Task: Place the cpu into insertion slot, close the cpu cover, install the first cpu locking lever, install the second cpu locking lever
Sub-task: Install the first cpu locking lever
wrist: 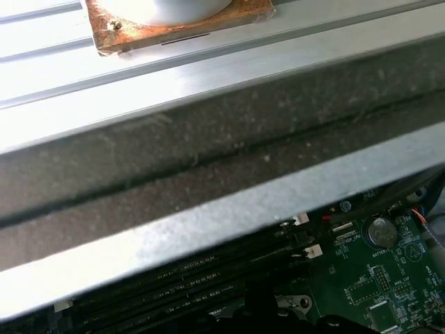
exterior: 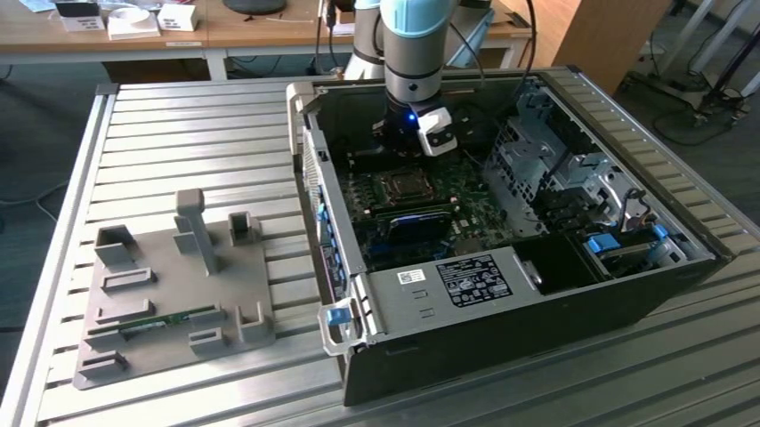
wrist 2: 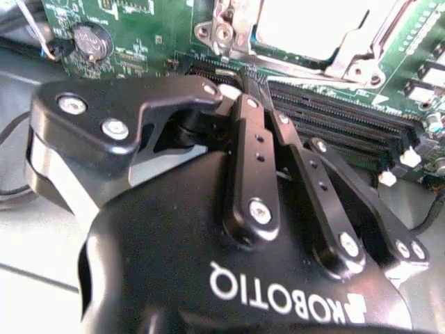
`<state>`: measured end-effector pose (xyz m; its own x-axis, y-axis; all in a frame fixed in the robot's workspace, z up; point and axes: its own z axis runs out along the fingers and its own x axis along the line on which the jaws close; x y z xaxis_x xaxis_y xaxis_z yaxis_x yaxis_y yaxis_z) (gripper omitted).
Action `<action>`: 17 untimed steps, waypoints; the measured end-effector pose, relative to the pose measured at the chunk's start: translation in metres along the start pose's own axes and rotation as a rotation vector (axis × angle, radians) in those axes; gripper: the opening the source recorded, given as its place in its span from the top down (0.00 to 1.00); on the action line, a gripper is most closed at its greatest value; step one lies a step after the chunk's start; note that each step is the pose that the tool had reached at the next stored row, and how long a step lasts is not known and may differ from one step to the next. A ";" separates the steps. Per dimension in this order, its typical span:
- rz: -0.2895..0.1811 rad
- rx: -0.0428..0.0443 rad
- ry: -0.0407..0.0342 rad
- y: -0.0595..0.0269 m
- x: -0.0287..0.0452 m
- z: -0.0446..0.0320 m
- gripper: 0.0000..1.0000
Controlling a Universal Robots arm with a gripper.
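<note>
Slatted table [exterior: 178, 142], cpu [wrist 2: 306, 28] in front of end effector [wrist 2: 254, 76]

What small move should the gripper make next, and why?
Probably a short shift toward the cover: the shut gripper hangs over the memory slots beside it, and the cover seems to lie on the cpu already, so the levers likely remain.

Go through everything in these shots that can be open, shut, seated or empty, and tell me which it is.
Black computer case: lying on its side, side panel off, inside exposed.
Silvery square cpu: seated in the insertion slot.
Thin silvery metal cpu cover: down around the chip.
Black gripper: jaws shut, holding nothing, beside the long black memory slots.
Grey plastic fixture tray: most pockets empty.
</note>
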<state>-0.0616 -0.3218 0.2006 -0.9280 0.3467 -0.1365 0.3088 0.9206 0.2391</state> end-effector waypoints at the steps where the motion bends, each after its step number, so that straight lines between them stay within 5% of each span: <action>1: 0.001 0.0002 -0.0002 0.0000 0.0000 0.0000 0.89; 17: 0.065 0.0094 -0.0161 0.0073 0.0025 0.0015 0.89</action>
<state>-0.0614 -0.3140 0.2006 -0.9024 0.4086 -0.1365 0.3703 0.8976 0.2389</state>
